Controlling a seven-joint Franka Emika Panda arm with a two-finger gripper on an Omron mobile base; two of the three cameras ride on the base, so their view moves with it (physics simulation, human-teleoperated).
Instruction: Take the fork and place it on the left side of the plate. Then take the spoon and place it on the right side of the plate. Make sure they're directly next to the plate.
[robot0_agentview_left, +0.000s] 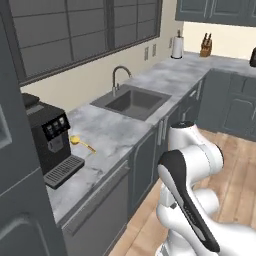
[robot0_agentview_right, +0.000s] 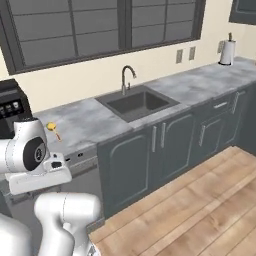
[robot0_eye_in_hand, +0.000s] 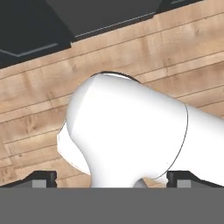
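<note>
Currently gripper (robot0_eye_in_hand: 112, 178) jaws spread wide, empty, pointing down at the wood floor. Spoon (robot0_agentview_left: 80, 142) lies up on the counter (robot0_agentview_left: 115, 132) beside the coffee machine (robot0_agentview_left: 50, 142), handle toward the front edge; well apart from the fingers.

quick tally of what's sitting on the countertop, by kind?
Yellow spoon: 1
Black coffee machine: 1
Paper towel roll: 1
Knife block: 1
Total: 4
</note>
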